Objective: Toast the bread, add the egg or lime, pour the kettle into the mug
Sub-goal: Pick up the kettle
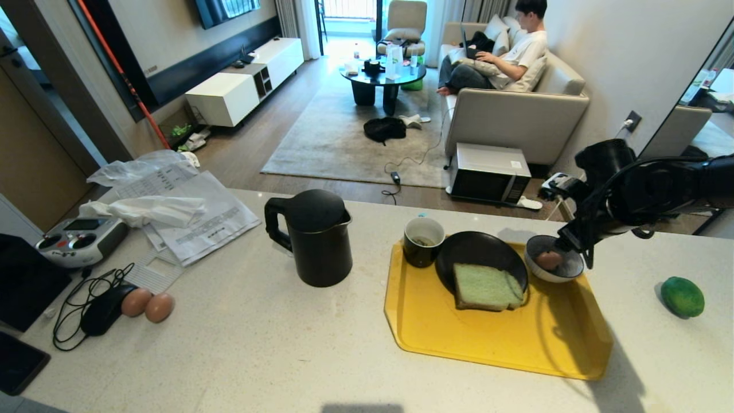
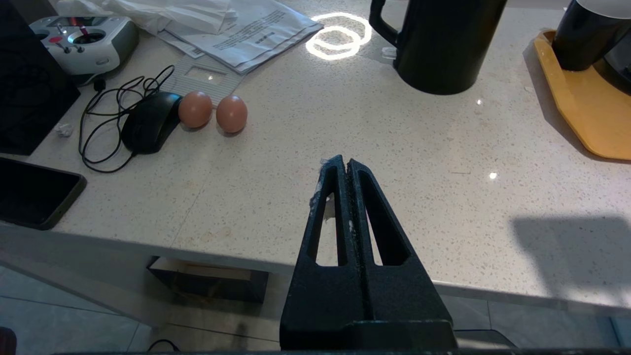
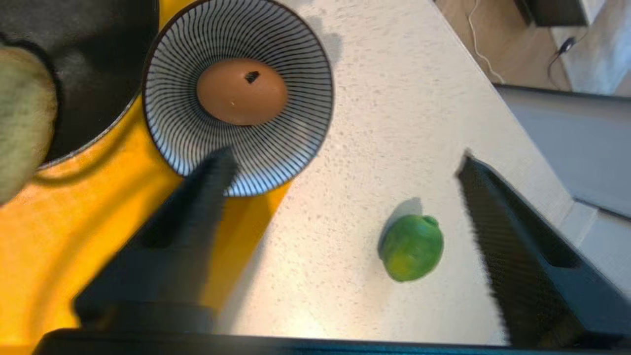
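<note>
Jaws: right gripper spread wide, empty, above the striped bowl; left gripper pressed closed, empty. Pale speckled tabletop; living room beyond, a person on the sofa. Yellow tray: mug; black plate carrying bread; bowl containing egg. Kettle left of tray; lime right, on tabletop.

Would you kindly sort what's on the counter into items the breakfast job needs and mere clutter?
Job: bread, egg in striped bowl, lime, kettle, mug, yellow tray.
Clutter: two brown eggs, computer mouse, remote controller, papers.
</note>
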Robot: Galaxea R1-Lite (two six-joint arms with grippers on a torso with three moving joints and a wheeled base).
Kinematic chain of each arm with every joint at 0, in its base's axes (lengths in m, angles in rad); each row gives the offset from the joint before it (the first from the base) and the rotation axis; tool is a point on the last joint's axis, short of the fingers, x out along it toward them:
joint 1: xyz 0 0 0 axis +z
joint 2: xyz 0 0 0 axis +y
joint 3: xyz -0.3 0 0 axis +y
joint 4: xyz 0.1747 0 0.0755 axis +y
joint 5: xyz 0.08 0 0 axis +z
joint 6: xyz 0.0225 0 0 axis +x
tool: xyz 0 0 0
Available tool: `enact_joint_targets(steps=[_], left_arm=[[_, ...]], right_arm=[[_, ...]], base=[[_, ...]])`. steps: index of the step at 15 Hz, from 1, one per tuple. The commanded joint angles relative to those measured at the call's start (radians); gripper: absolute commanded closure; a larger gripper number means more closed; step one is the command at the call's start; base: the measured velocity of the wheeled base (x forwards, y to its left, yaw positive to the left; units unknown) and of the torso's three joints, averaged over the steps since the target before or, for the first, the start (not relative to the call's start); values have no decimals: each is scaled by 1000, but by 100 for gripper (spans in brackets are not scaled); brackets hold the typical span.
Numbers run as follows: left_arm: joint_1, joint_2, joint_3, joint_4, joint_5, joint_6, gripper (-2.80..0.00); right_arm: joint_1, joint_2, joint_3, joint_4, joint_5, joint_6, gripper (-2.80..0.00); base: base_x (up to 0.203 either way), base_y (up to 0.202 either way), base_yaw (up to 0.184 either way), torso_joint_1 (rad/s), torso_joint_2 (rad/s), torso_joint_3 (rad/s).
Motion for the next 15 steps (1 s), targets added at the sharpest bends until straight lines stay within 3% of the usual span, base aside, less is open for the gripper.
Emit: enact_joint_targets(steps=[1, 9, 15], left_arm=[[0, 1, 1, 0, 0, 0, 0], [0, 1, 0, 0, 0, 0, 0], [0, 1, -1, 0, 0, 0, 0]], right_arm=[[1, -122, 41, 1, 7, -4, 0], [-2, -571, 366, -25, 80, 17, 0], [-17, -894, 723, -338, 85, 234, 0]], base=[[0, 0, 0, 0, 0, 0], [0, 0, 0, 0, 0, 0], [0, 0, 0, 0, 0, 0]])
